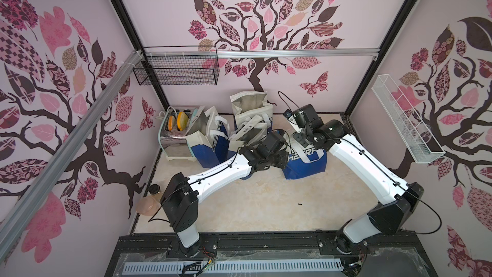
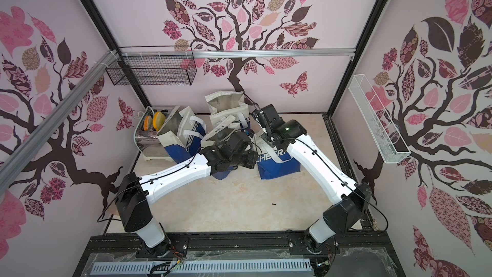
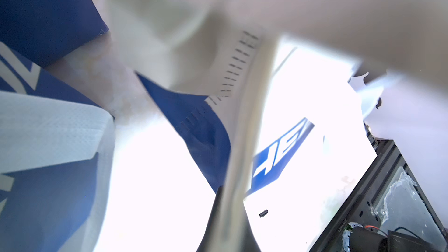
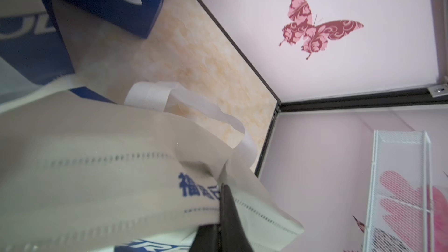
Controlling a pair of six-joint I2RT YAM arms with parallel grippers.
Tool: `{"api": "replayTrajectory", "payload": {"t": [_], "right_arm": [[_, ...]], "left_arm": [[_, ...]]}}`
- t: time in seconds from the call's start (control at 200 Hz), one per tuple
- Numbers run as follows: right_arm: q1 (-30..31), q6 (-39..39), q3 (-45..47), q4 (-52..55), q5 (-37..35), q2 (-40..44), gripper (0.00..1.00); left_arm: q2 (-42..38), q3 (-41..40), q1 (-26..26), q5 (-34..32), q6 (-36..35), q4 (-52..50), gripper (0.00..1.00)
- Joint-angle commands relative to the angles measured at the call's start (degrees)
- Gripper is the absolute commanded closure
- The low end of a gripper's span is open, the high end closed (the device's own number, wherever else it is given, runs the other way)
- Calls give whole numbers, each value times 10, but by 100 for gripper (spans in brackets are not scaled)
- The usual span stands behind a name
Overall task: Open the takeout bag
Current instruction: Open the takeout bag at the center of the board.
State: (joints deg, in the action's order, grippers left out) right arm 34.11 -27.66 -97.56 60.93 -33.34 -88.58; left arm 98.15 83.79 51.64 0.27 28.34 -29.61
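Though apart from takeout bag [image 1: 306, 166], toaster [image 1: 174, 148] with two slices [image 1: 181, 121].

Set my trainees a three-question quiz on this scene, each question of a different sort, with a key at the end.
1. True or false: the right gripper is shut on the white top edge of the blue-and-white fabric takeout bag.
2. What sits in the slots of the silver toaster? A) yellow-orange slices B) a green bottle C) nothing
3. Fill in: the black wire basket hangs on the ___ wall.

Key: 1 true; 2 A; 3 back.
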Motion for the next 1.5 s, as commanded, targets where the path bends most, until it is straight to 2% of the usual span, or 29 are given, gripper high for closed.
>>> {"api": "replayTrajectory", "payload": {"t": [0.0,0.285,0.395,0.475,0.6,0.755,0.885,0.965,1.04,1.12,1.495], "right_arm": [[6,49,-41,88,-146,-10,100],[14,62,-115,146,-242,-44,100],[14,55,-148,147,-247,-55,100],[14,60,-161,149,-224,-56,100],[14,102,-151,172,-120,-41,100],[13,194,-109,205,72,-23,100],[14,277,12,149,216,45,74],[14,312,113,73,255,121,66],[14,328,182,24,252,184,63],[14,325,210,14,236,215,61],[15,307,172,25,149,185,60]], "left_arm": [[18,-25,0,-4,6,-91,100],[19,-34,8,-57,-28,-132,100],[19,-39,16,-71,-34,-140,100],[19,-39,19,-76,-33,-140,100],[10,-32,19,-79,-28,-132,100],[5,-10,19,-84,-27,-135,100],[-2,-2,16,-70,-22,-125,100],[-2,4,15,-65,-21,-128,100],[-3,5,15,-65,-24,-130,100],[-5,2,14,-63,-25,-130,100],[-10,-3,14,-55,-26,-130,100]]}}
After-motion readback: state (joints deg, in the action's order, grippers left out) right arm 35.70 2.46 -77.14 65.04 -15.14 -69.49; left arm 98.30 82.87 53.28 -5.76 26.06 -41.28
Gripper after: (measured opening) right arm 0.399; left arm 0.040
